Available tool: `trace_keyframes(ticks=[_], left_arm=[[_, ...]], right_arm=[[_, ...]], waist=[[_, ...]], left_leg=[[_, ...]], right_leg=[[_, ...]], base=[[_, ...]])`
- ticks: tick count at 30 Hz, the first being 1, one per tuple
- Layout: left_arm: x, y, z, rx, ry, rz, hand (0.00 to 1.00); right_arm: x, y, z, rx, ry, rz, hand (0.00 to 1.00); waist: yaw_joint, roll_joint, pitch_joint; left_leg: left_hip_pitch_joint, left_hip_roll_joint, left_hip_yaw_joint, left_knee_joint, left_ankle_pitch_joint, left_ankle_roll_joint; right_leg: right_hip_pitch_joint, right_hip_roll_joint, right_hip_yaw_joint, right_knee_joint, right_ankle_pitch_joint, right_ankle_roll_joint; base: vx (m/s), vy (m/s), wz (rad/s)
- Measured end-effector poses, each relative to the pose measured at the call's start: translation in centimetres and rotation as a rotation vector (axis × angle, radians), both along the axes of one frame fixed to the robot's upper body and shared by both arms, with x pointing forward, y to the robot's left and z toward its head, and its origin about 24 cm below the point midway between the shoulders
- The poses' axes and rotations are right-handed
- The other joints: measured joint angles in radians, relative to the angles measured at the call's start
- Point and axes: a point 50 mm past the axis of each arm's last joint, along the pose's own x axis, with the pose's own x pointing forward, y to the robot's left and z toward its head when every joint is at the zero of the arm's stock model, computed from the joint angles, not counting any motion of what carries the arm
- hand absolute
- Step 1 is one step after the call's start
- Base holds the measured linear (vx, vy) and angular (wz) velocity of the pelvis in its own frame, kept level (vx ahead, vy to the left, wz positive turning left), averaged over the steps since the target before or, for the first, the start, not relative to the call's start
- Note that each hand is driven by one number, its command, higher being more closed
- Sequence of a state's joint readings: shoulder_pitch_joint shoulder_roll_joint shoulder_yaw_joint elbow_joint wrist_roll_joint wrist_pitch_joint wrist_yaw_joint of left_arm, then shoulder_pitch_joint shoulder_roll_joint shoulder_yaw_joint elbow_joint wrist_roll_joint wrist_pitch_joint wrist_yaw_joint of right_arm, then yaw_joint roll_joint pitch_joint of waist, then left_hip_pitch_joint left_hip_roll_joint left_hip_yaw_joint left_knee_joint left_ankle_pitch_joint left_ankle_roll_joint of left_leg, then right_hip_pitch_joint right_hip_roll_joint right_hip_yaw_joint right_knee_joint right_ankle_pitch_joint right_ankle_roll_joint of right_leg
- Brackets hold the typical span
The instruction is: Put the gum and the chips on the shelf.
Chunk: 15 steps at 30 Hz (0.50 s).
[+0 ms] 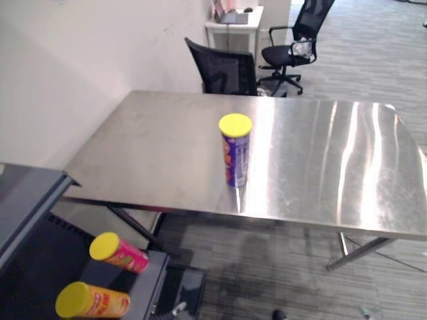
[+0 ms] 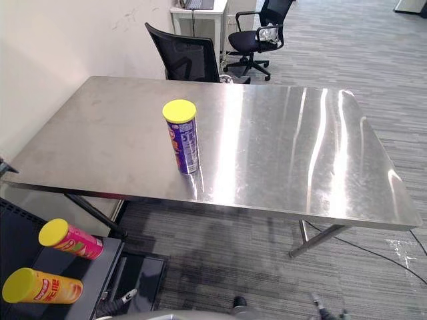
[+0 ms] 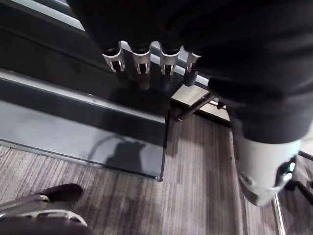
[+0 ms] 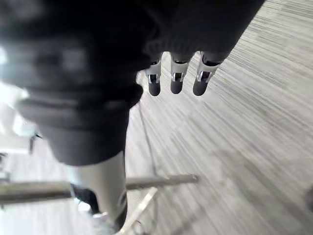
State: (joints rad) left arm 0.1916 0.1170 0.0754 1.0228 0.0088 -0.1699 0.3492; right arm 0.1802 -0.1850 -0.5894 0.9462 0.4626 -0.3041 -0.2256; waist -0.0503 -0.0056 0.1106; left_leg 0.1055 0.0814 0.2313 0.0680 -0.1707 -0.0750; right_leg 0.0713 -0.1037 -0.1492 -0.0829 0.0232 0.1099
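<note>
A blue chips can (image 1: pixel 235 152) with a yellow lid stands upright on the steel table (image 1: pixel 153 153), roughly midway along it and near the front edge, with nothing touching it. To the robot's left and lower than the table top is the dark shelf unit (image 1: pixel 27 193). Two more cans stand upright on its lower board, yellow lids turned toward the camera: a pink can (image 1: pixel 120 252) and, just in front of it, an orange can (image 1: pixel 93 301). The two stand close together, though I cannot tell whether they touch.

The left hand (image 3: pixel 142 61) hangs above the shelf's dark panels and the striped grey carpet (image 1: pixel 280 267). Its fingers sit side by side in a loose row, thumb apart, holding nothing. The right hand (image 4: pixel 176 78) hangs over bare carpet – fingers straight, slightly parted, dark tips pointing down, also holding nothing.

Beyond the table's far edge a black mesh office chair (image 1: pixel 223 70) is pushed up to it. A second office chair (image 1: pixel 293 47) stands further back beside a white desk (image 1: pixel 250 27) (a laptop (image 1: pixel 230 17) lies on it).
</note>
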Motion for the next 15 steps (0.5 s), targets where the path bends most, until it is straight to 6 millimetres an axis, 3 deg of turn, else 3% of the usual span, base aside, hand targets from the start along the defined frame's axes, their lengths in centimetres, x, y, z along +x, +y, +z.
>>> trace_keyframes(ticks=[3, 6, 7, 11, 13, 15], left_arm=[[-1.1, 0.6, 0.0, 0.017, 0.019, 0.015, 0.00], [-1.5, 0.7, 0.1, 0.020, 0.022, 0.022, 0.00], [-1.5, 0.7, 0.1, 0.020, 0.021, 0.022, 0.00], [-1.1, 0.8, 0.4, 0.028, -0.001, 0.008, 0.00], [-1.3, 0.8, 0.4, 0.035, 0.004, -0.016, 0.00], [-1.2, 0.7, 0.5, 0.033, 0.000, -0.019, 0.00]], right_arm=[[0.9, -5.9, 4.6, -0.188, -0.135, -0.149, 0.00], [2.1, -8.8, 8.8, -0.349, -0.251, -0.216, 0.00], [2.7, -9.1, 9.7, -0.379, -0.278, -0.218, 0.00], [7.3, -9.0, 16.3, -0.569, -0.527, -0.144, 0.00], [9.4, -7.8, 19.0, -0.651, -0.618, -0.025, 0.00], [12.2, -5.2, 21.8, -0.724, -0.728, 0.195, 0.00]], waist=[[-0.001, -0.012, -0.021], [-0.002, -0.015, -0.038], [-0.003, -0.015, -0.039], [-0.005, -0.020, -0.048], [-0.007, -0.017, -0.056], [-0.005, -0.017, -0.059]], left_leg=[[-0.008, -0.010, 0.002, 0.001, -0.004, 0.008], [-0.019, -0.020, -0.002, 0.000, 0.000, 0.013], [-0.019, -0.021, -0.002, 0.000, 0.000, 0.013], [-0.037, -0.026, -0.011, 0.002, 0.002, 0.016], [-0.038, -0.025, -0.021, 0.002, 0.002, 0.016], [-0.040, -0.025, -0.025, 0.002, 0.002, 0.016]], right_leg=[[-0.008, -0.015, 0.005, -0.005, 0.003, 0.004], [-0.020, -0.024, 0.003, -0.003, 0.004, 0.005], [-0.021, -0.025, 0.003, -0.002, 0.004, 0.005], [-0.036, -0.024, -0.004, 0.000, 0.008, 0.011], [-0.035, -0.022, -0.009, 0.002, 0.008, 0.011], [-0.036, -0.021, -0.009, 0.000, 0.008, 0.011]], base=[[-0.09, 0.042, -0.05], [-0.02, 0.023, 0.01], [0.00, 0.000, 0.00], [0.02, 0.002, 0.04], [0.05, -0.005, 0.07], [0.04, 0.000, 0.00]])
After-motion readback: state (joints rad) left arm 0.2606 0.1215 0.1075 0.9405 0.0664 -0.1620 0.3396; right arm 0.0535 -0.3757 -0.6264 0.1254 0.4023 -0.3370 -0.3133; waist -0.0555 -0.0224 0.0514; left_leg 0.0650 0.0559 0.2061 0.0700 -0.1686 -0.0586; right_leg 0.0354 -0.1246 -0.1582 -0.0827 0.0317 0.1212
